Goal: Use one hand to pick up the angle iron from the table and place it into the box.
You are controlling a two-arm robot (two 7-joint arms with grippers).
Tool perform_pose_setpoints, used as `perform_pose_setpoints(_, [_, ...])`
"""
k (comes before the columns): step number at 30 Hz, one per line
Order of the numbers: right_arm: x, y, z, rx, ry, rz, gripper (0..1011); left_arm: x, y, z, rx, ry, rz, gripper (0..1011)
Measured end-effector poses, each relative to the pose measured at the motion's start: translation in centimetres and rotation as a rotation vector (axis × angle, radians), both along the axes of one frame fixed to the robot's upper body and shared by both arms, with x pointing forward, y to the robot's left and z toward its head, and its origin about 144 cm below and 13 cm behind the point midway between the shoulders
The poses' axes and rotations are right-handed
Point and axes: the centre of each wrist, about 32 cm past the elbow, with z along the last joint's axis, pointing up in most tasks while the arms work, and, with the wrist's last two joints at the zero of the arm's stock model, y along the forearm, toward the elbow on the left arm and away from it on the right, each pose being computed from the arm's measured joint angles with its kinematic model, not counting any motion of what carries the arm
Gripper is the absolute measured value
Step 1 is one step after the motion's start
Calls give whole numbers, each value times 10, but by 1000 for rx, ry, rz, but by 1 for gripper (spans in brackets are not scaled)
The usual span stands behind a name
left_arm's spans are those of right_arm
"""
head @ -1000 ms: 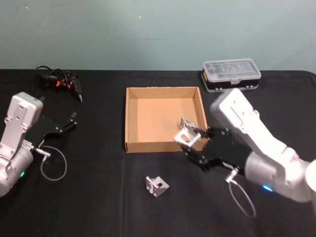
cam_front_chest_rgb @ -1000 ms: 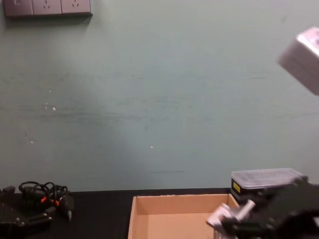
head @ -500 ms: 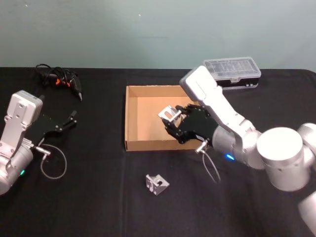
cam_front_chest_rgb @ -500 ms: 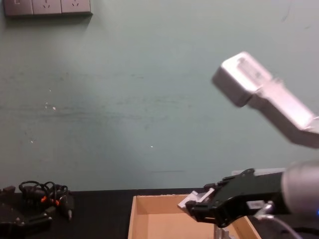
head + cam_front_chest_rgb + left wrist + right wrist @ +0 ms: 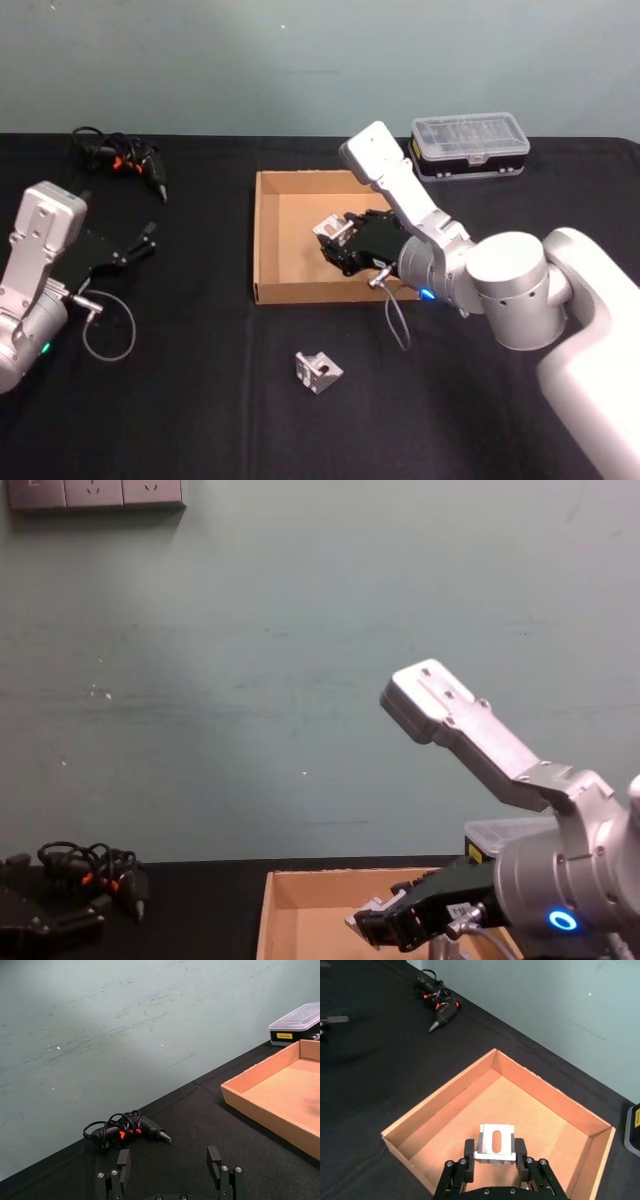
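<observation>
My right gripper [image 5: 338, 240] hangs over the middle of the tan cardboard box [image 5: 266, 235], shut on a silver angle iron [image 5: 331, 230]. In the right wrist view the angle iron [image 5: 494, 1144] sits clamped between the black fingers [image 5: 469, 1156] above the box floor [image 5: 520, 1110]. From the chest, the right gripper [image 5: 385, 927] shows just above the box rim [image 5: 330, 881]. A second angle iron [image 5: 317, 373] lies on the black table [image 5: 200, 400] in front of the box. My left gripper [image 5: 140, 245] rests at the left of the table, open and empty [image 5: 170, 1170].
A clear-lidded organiser case [image 5: 469, 148] stands behind the box at the right. A black tool with orange marks and a coiled cable [image 5: 120, 162] lies at the back left. A wire loop [image 5: 108, 335] lies by the left arm.
The right arm swung from the box's front right corner leftward over the box interior, carrying the angle iron. The left arm stayed put.
</observation>
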Motion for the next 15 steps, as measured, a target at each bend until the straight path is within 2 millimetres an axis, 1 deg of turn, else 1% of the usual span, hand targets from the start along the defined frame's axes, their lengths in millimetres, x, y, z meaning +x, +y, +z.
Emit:
perform_pose_setpoints(4, [9, 2, -4, -3, 20, -13, 477, 0, 0, 0, 0, 0, 0, 1000])
perform_pose_setpoints(15, [17, 2, -9, 5, 46, -12, 477, 0, 0, 0, 0, 0, 0, 1000])
